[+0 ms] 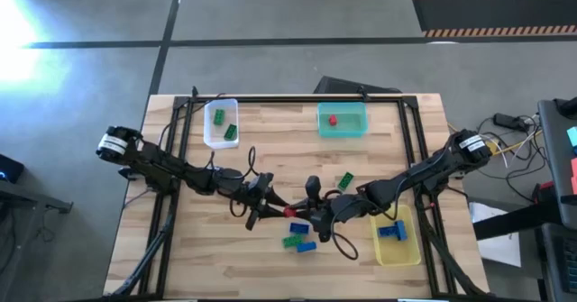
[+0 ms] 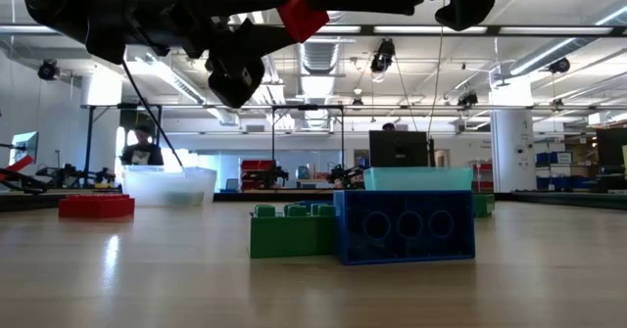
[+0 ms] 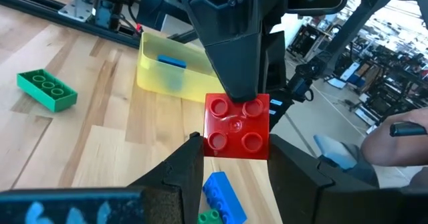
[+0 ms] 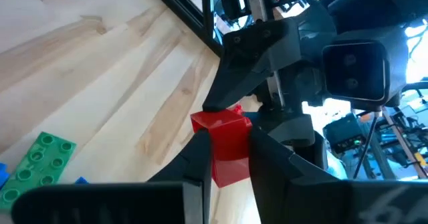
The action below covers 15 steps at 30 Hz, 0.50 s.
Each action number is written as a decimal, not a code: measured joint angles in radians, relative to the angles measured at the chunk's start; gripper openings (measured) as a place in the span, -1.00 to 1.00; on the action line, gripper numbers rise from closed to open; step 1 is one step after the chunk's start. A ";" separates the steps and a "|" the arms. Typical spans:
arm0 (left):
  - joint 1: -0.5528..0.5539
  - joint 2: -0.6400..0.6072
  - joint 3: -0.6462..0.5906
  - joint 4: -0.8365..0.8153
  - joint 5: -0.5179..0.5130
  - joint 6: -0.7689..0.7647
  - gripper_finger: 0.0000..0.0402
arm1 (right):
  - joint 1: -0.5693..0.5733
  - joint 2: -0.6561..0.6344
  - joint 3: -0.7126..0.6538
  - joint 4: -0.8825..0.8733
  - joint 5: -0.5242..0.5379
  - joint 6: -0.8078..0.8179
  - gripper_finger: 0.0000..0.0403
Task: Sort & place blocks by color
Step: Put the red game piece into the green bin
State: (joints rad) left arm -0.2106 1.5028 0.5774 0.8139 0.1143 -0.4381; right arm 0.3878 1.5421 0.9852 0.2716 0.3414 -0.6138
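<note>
two arms: meet over the middle front of the table, both touching one red block
high view, left gripper [image 1: 270,207]: reaches in from the left; its tip is at the red block [image 1: 295,211]
high view, right gripper [image 1: 311,214]: reaches in from the right, just beside the same block
high view, loose blocks: a green block [image 1: 344,181] lies behind the grippers; blue block [image 1: 299,228], green block [image 1: 291,242] and blue block [image 1: 307,246] lie just in front of them
high view, bins: clear bin [image 1: 221,139] at back left holds green blocks [image 1: 224,125]; teal bin [image 1: 343,131] at back centre holds one red block [image 1: 332,119]; yellow bin [image 1: 398,248] at front right holds blue blocks [image 1: 391,231]
low view: the held red block [image 2: 300,13] hangs well above the tabletop between dark fingers; a blue block [image 2: 404,226] and green block [image 2: 292,230] sit touching on the wood; another red block [image 2: 96,206] lies at far left
low view, room: a person [image 2: 143,148] sits behind the table
left wrist view: left fingers [image 3: 177,174] flank the red block [image 3: 237,126], studs facing the camera; the right gripper's finger presses on its far edge; whether the left jaws pinch it, cannot tell
right wrist view: right fingers [image 4: 199,158] are clamped on the sides of the red block [image 4: 225,144]; the left gripper meets it from the far side
</note>
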 joint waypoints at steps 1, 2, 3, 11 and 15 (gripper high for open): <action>0.000 0.000 0.000 0.001 0.000 0.001 -0.37 | 0.000 0.000 0.000 0.001 0.001 0.000 -0.71; 0.000 0.000 0.000 0.003 0.000 0.002 -0.37 | 0.000 0.000 0.000 0.000 0.000 0.000 -0.71; 0.000 0.000 -0.001 0.003 0.000 0.005 -0.37 | 0.000 0.000 0.000 -0.001 0.000 0.000 -0.69; 0.000 0.000 -0.001 0.004 -0.007 0.006 -0.37 | 0.000 0.000 0.000 -0.004 -0.005 0.033 -0.44; 0.001 0.000 -0.001 -0.011 -0.010 0.002 -0.37 | -0.001 0.000 -0.001 -0.008 -0.016 0.042 -0.34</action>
State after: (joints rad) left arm -0.2096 1.5028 0.5762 0.8028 0.1043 -0.4363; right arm 0.3866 1.5425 0.9845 0.2631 0.3255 -0.5716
